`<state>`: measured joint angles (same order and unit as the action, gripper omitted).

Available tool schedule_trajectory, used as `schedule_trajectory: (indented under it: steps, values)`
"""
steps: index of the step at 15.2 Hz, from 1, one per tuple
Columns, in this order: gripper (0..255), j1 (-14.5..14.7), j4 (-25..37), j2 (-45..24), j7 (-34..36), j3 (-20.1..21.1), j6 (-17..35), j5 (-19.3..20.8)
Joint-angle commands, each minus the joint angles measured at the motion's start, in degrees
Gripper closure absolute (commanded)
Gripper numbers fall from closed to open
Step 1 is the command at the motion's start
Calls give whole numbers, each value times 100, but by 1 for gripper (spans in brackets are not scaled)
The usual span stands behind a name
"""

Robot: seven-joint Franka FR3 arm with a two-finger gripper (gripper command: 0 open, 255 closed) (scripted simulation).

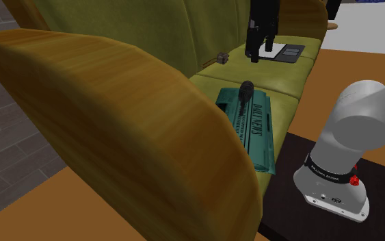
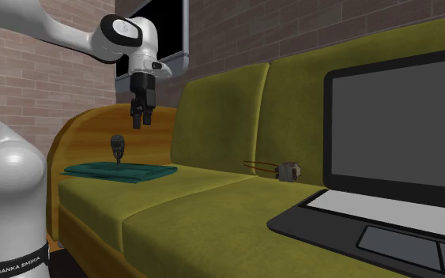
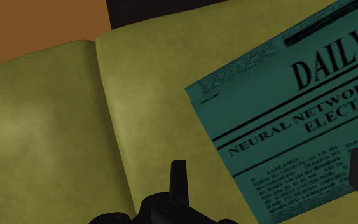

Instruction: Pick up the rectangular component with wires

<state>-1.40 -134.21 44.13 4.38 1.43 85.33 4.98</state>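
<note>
Golden-brown wooden sofa armrest looms closest. Beyond it, the two-finger gripper hangs released and empty above the teal newspaper. In the second exterior view, the small grey rectangular component with wires lies on the olive seat at the gripper's four o'clock, wires trailing toward nine.

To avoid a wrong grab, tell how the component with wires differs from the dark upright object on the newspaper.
The component with wires is a grey-brown box trailing thin wires; the dark object is black with a rounded head. The component lies low; the dark object stands upright. The component rests directly on the olive cushion; the dark object stands on the teal newspaper. Both are small and on the sofa.
</note>
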Motion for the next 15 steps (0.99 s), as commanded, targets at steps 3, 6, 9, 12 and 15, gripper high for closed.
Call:
schedule_trajectory:
  steps: [3,6,9,12,15]
  values:
    - [0,-78,140,-352,-137,-165,206,112]
    - [0,-184,402,-903,-338,-402,489,246]
    - [0,-276,727,-1477,-538,-627,734,337]
    - [0,-357,1112,-2071,-743,-840,939,383]
    - [0,-434,1559,-2684,-955,-1041,1098,380]
